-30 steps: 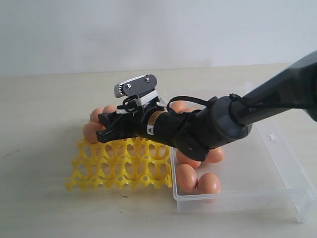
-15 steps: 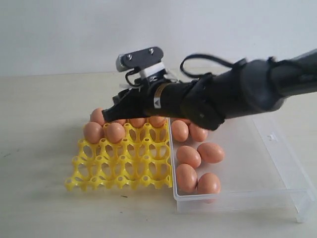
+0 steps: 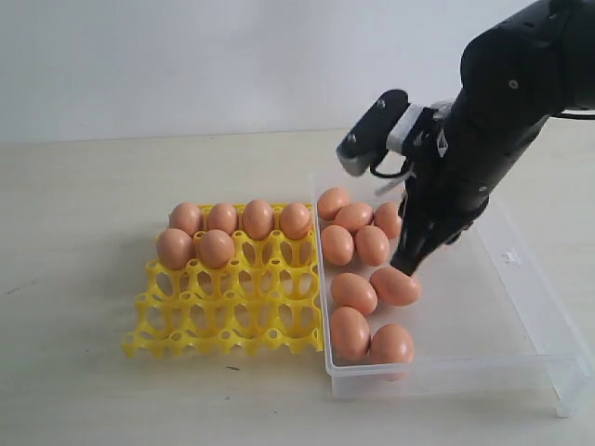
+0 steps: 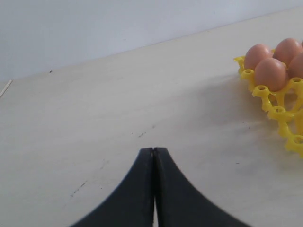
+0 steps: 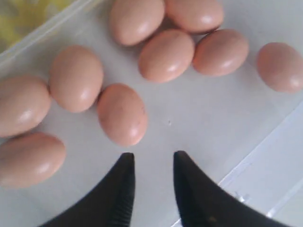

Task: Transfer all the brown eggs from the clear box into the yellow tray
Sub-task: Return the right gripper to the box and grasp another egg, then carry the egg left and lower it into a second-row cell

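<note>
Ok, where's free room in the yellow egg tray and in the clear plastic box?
In the yellow plastic egg tray, the two near rows and the second row's box-side half are bare; brown oval eggs fill the rest. In the clear plastic box, the floor along the wall away from the tray is bare; the tray side is crowded with eggs.

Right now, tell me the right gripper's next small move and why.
Probably open wider and ease down onto the nearest brown egg: the right gripper hangs empty over the clear box, and its jaws look too narrow to straddle the egg.
</note>
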Tool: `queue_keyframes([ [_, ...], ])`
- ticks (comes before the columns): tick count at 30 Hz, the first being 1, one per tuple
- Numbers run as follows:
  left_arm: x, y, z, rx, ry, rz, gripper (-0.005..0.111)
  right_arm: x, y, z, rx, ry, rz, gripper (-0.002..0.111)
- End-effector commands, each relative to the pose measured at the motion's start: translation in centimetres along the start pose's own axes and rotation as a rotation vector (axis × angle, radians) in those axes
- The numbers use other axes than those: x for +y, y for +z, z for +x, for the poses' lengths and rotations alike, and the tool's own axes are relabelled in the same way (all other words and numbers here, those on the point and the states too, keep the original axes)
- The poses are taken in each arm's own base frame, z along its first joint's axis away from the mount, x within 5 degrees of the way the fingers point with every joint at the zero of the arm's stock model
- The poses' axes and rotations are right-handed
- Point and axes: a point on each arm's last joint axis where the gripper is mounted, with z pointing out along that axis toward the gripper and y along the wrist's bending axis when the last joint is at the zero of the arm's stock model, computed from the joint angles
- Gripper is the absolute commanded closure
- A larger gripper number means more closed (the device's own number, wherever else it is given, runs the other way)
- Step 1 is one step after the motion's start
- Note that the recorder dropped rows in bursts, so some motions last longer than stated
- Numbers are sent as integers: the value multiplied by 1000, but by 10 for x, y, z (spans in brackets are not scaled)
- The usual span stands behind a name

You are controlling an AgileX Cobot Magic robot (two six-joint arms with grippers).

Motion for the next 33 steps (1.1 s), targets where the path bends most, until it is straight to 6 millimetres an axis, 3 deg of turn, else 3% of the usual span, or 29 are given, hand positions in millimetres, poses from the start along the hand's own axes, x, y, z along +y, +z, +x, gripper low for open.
queue_keyframes([
  [1, 0, -1, -2, -16, -3, -2, 107, 7, 6, 1, 12, -198, -97, 40],
  [2, 0, -1, -2, -16, -3, -2, 107, 7, 13, -2, -6, -182, -96, 37],
  [10, 0, -1, -2, -16, -3, -2, 107, 15, 79, -4, 54, -146, -170, 41],
  [12, 0, -1, -2, -16, -3, -2, 107, 14, 91, -5, 41, -142, -162, 46],
  [14, 0, -1, -2, -16, -3, -2, 107, 14, 96, -6, 31, -141, -155, 60],
  [18, 0, -1, -2, -16, -3, -2, 107, 13, 97, -8, 8, -137, -141, 100],
  [19, 0, -1, -2, -16, -3, -2, 107, 13, 96, -9, 3, -136, -136, 108],
  [23, 0, -1, -2, -16, -3, -2, 107, 8, 78, -10, -20, -151, -105, 108],
  [26, 0, -1, -2, -16, -3, -2, 107, -1, 49, -17, -119, -128, -36, 108],
  [30, 0, -1, -2, -16, -3, -2, 107, -15, -2, -35, -459, 48, 119, 108],
  [33, 0, -1, -2, -16, -3, -2, 107, -12, -21, -45, -739, 164, 197, 108],
])
